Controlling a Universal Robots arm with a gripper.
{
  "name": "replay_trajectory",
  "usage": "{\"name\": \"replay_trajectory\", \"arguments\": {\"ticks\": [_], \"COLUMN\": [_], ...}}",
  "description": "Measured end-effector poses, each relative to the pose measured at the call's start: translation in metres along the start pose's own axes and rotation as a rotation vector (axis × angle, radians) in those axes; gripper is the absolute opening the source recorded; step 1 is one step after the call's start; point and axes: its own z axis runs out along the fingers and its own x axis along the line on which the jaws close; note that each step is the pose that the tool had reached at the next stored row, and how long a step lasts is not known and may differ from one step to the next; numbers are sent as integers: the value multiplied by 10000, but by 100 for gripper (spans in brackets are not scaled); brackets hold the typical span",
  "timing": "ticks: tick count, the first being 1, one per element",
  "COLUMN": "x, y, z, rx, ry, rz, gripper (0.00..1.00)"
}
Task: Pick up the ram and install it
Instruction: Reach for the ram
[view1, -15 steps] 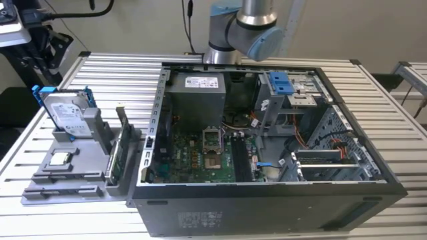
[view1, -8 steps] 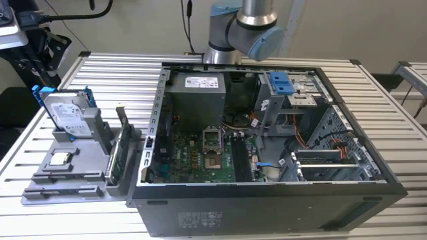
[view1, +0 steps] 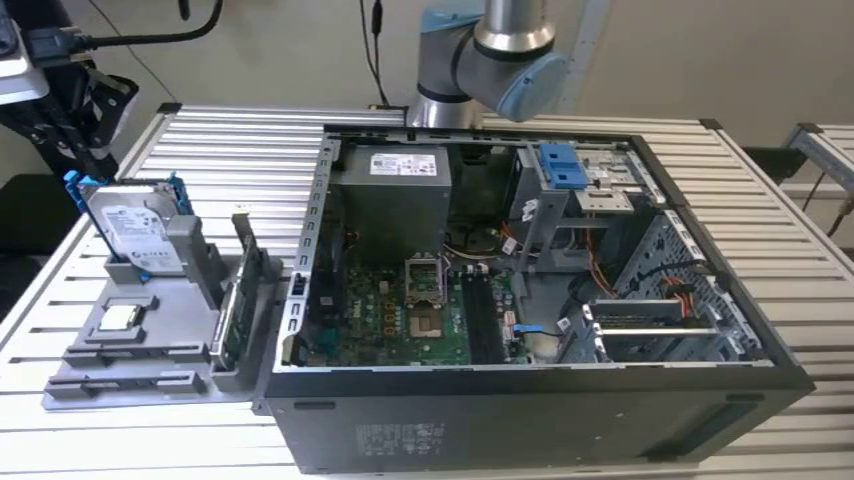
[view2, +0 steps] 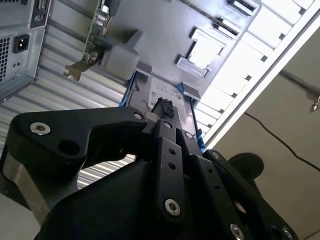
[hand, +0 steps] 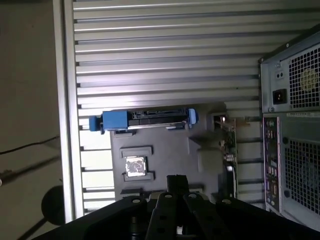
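A grey holder (view1: 167, 300) stands on the slatted table at the exterior view's left of the open computer case (view1: 534, 400). Near its front end lies a long dark stick (view1: 134, 351) that looks like the ram. In both wrist views my gripper (hand: 176, 184) (view2: 162, 107) is high above the holder (hand: 200, 160), well clear of it. Its black fingers meet at the tips, shut, with nothing between them. Dark memory slots (view1: 483, 315) run along the green motherboard (view1: 400, 320) inside the case.
A silver hard drive (view1: 134, 225) in a blue frame stands at the holder's back. A square chip (view1: 120, 318) lies mid-holder and a green card (view1: 230, 310) stands upright beside the case. Cables and drive bays (view1: 641, 310) crowd the case's right side.
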Motion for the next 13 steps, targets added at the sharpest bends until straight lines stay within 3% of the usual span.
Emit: {"name": "replay_trajectory", "arguments": {"ticks": [13], "x": [-10], "y": [-145], "z": [-6], "rx": [0], "ry": [-1], "rz": [0], "gripper": [11]}}
